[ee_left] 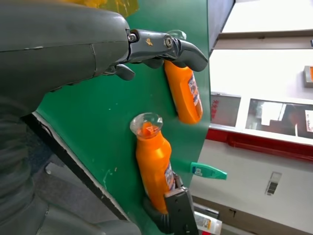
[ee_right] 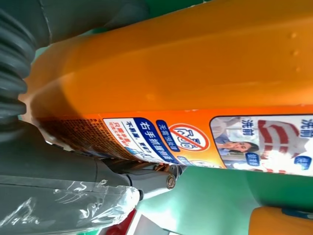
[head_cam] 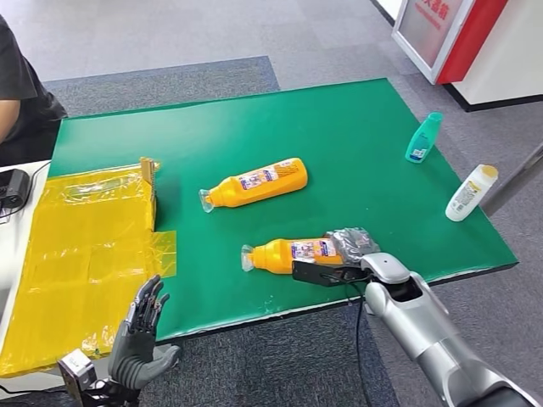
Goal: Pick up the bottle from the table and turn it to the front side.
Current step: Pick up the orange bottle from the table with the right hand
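Note:
Two orange bottles lie on their sides on the green table [head_cam: 359,144]. My right hand [head_cam: 343,254], partly wrapped in clear plastic, grips the base end of the near bottle [head_cam: 288,253], whose clear cap points left. In the right wrist view the bottle [ee_right: 184,73] lies against my hand [ee_right: 55,166], a label with a blue panel showing. The left wrist view shows this bottle [ee_left: 155,166] resting on the table with the dark fingers at its base. The far bottle [head_cam: 260,182] lies untouched mid-table. My left hand [head_cam: 144,326] hovers open by the table's front-left edge, fingers spread.
A teal bottle [head_cam: 424,136] and a white bottle with a yellow cap [head_cam: 471,192] lie near the table's right edge. A yellow plastic sheet [head_cam: 83,254] covers the left end. A person [head_cam: 19,93] sits at the far left. A red-and-white stand [head_cam: 448,34] is at the back right.

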